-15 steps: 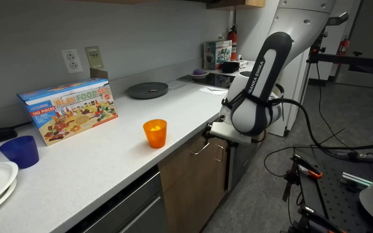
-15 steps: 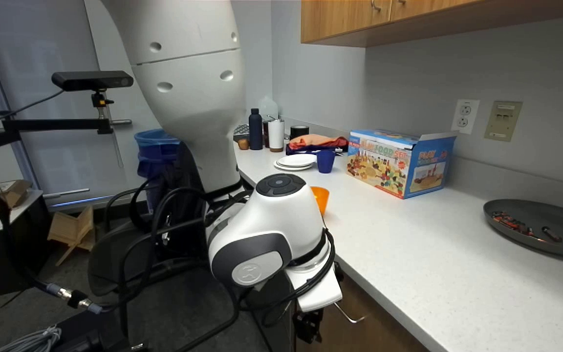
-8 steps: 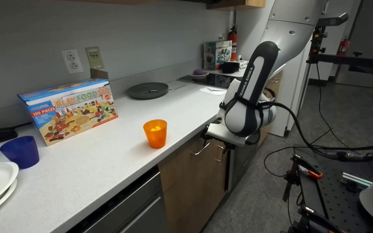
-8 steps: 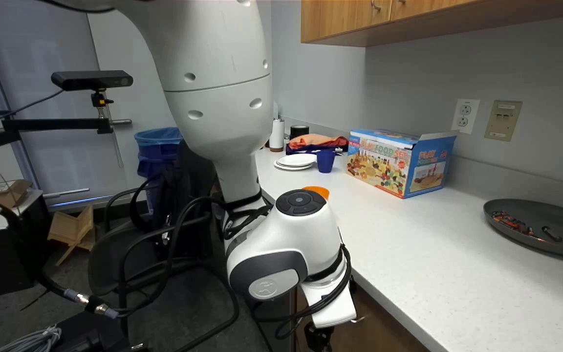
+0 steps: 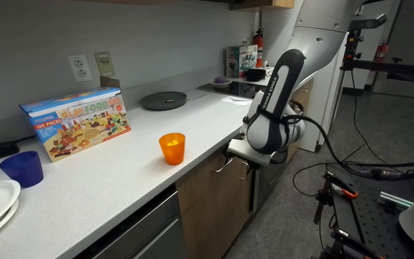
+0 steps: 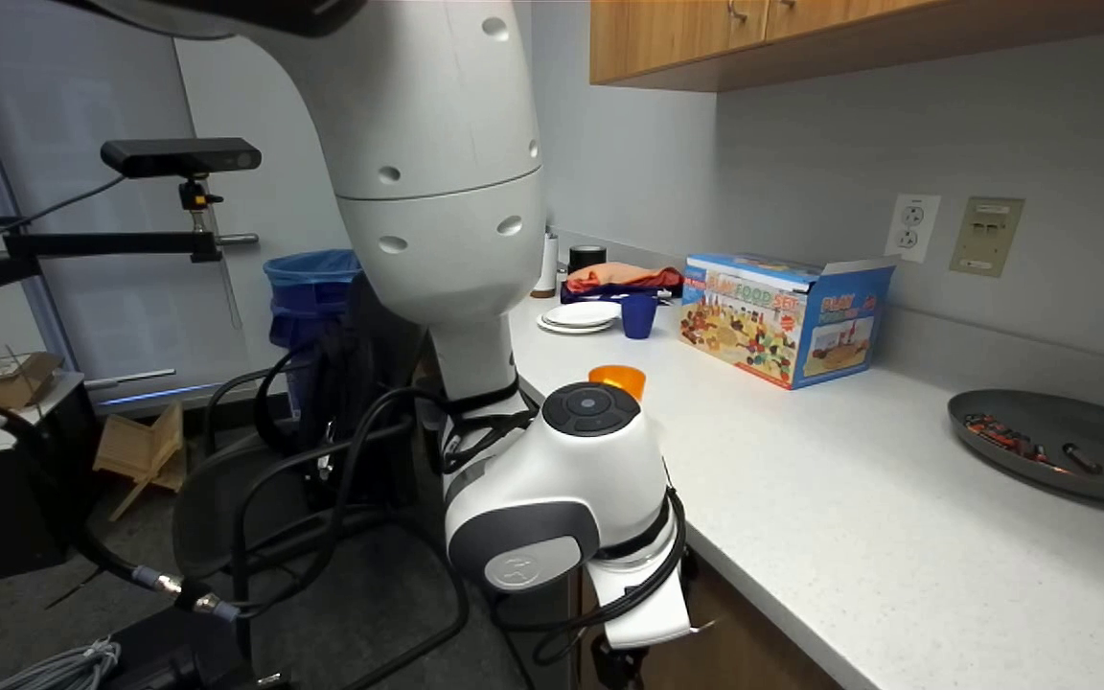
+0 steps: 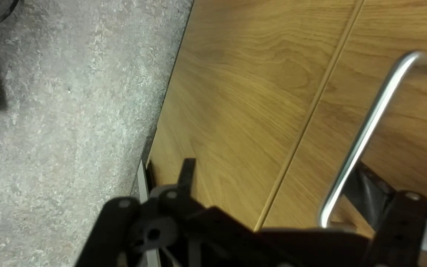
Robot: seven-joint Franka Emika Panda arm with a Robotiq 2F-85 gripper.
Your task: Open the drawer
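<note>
The drawer is a medium-brown wood front (image 5: 196, 183) just under the counter edge, and it looks closed. Its slim silver bar handle (image 5: 224, 166) shows large in the wrist view (image 7: 365, 137) and only as a small tip in an exterior view (image 6: 701, 628). My gripper (image 7: 274, 174) is open, with its fingers wide apart. One dark fingertip passes behind the handle, on the drawer-front side. The other stands away over the cabinet door, so the bar lies between them, not clamped. In an exterior view the gripper (image 5: 241, 160) is at the handle; its fingers are mostly hidden.
The white counter (image 5: 120, 180) overhangs the drawer. An orange cup (image 5: 173, 149) stands near its edge. A cabinet door with a vertical handle (image 5: 244, 171) is below the drawer. A grey drawer front (image 5: 156, 230) sits beside it. A play food box (image 5: 84, 126) stands farther back.
My arm and gripper have moved closer to the counter front, leftward in one exterior view and right and down in another, with little motion in the last half second. The drawer has not visibly moved.
</note>
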